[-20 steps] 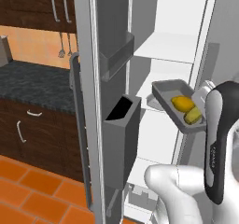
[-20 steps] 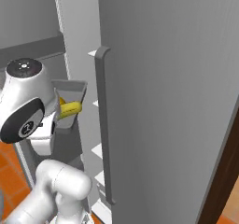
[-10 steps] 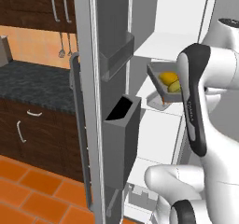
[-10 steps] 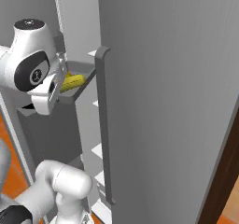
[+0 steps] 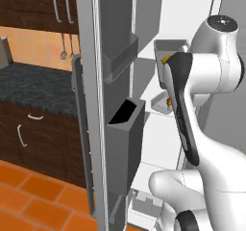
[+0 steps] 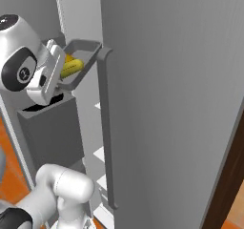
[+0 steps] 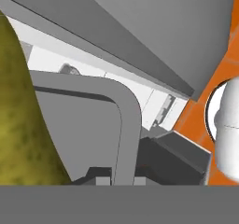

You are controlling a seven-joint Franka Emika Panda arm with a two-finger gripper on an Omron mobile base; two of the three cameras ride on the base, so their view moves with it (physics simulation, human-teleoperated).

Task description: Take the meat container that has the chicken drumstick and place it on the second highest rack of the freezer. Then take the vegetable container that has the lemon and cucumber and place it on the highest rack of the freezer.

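Right base view: gripper (image 6: pixel 56 82) clamps the vegetable container's (image 6: pixel 85 49) rim at 9 o'clock, cucumber (image 6: pixel 71 68) aboard, raised in front of the freezer (tray likely rigid, light; contents could roll if tipped).

arm (image 5: pixel 192 81) hides most of vegetable container (image 5: pixel 169 46), lemon partly visible, cucumber (image 7: pixel 18 120) cut by hand view's left edge.

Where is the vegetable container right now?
The vegetable container is held up by the gripper in front of the open freezer, just left of the door handle in the right base view, cucumber inside.
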